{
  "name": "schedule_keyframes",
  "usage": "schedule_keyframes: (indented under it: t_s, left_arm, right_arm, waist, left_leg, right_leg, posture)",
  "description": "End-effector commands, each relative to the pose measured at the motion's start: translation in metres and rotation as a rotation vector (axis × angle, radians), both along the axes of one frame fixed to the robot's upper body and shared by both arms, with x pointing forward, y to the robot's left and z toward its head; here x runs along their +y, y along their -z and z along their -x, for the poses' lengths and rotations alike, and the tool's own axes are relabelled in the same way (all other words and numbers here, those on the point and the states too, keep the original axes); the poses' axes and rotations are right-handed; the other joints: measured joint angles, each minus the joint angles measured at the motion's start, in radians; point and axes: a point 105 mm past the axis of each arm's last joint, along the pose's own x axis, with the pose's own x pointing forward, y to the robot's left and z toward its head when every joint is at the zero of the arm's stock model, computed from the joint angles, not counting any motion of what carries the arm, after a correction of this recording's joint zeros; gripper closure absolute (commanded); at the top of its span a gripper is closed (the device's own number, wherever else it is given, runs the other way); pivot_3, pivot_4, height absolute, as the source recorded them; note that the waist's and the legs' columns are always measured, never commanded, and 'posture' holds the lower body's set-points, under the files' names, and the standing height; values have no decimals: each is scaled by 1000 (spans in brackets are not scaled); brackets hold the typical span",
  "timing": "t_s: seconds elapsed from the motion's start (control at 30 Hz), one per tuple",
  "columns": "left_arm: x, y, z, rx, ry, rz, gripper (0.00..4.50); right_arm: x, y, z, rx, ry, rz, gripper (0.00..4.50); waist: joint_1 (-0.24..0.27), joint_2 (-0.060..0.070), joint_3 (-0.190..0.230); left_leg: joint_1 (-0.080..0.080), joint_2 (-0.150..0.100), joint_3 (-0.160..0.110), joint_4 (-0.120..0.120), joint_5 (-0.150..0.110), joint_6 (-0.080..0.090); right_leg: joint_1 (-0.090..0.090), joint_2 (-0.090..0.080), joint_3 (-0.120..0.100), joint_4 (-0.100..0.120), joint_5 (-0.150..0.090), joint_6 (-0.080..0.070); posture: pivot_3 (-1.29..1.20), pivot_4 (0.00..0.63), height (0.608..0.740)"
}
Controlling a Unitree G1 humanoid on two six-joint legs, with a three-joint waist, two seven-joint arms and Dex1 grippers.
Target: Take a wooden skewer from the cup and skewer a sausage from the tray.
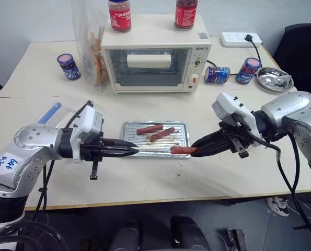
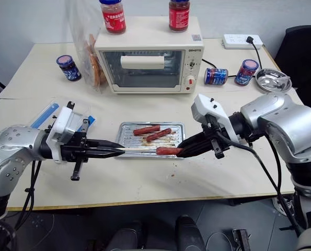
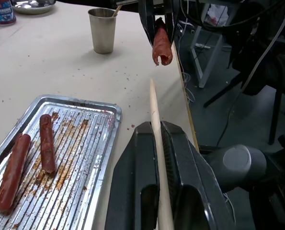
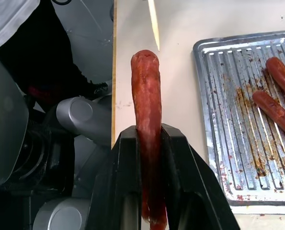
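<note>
wooden skewer (image 3: 154,110): pale tan
sausage (image 4: 147,105): reddish-brown
tray (image 1: 180,127): silver, ridged, brown-stained
cup (image 3: 102,30): dull silver
jars (image 1: 119,14) atop the oven (image 1: 155,57): red labels
oven: cream-white

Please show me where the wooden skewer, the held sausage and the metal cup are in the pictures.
wooden skewer (image 3: 154,112), left wrist view, on its bare shaft.
held sausage (image 4: 146,91), right wrist view, on its free upper half.
metal cup (image 3: 102,33), left wrist view, on its side wall.

Ridged metal tray (image 3: 92,158), wood skewer (image 3: 156,129).
</note>
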Motion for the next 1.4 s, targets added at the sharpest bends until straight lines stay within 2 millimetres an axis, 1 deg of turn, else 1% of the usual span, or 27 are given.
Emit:
schedule_keyframes:
  t_s: [0.03, 0.27, 0.5, 0.67, 0.83, 1.07, 1.4]
  left_arm:
    - [-2, -6, 2, -35, 22, 4, 4500]
    - [-3, -4, 3, -32, 29, 6, 4500]
    - [-12, -3, 6, -32, 49, 23, 4500]
    - [-14, -4, 6, -38, 56, 26, 4500]
    - [-11, -5, 6, -41, 52, 21, 4500]
    - [-2, -9, 4, -55, 29, -1, 4500]
    - [-2, -11, 9, -58, 42, -14, 4500]
  right_arm:
    - [2, -9, 4, -35, -6, -26, 4127]
    - [3, -9, 5, -29, -5, -34, 4127]
    - [6, -4, 5, -41, -7, -26, 4127]
    - [7, -3, 3, -44, -3, -26, 4127]
    - [5, 0, 2, -40, 4, -19, 4127]
    - [2, 3, 0, -39, 19, -13, 4127]
    - [2, 3, 0, -34, 20, -17, 4127]
  waist:
    - [-1, 0, 0]
    - [0, 0, 0]
    - [0, 0, 0]
    - [0, 0, 0]
    - [1, 0, 0]
    - [0, 0, 0]
    - [0, 0, 0]
  left_leg:
    - [0, 0, 0, 0, 0, 0]
    - [0, 0, 0, 0, 0, 0]
    - [0, 0, 0, 1, 0, 0]
    - [0, 0, 0, 1, 0, 0]
    - [0, 0, 0, 1, 0, 0]
    - [0, 0, 0, 1, 0, 0]
    - [0, 0, 0, 1, 0, 0]
  right_leg:
    - [0, 0, 0, 0, 0, 0]
    - [0, 0, 0, 0, 0, 0]
    - [0, 0, 0, 1, 0, 0]
    - [0, 0, 0, 1, 0, 0]
    - [0, 0, 0, 2, 0, 0]
    - [0, 0, 0, 2, 0, 0]
    - [0, 0, 0, 2, 0, 0]
  posture:
    - [0, 150, 740]
    - [0, 150, 740]
    - [0, 150, 740]
    - [0, 150, 740]
    - [0, 150, 740]
    - [0, 150, 740]
    - [0, 150, 740]
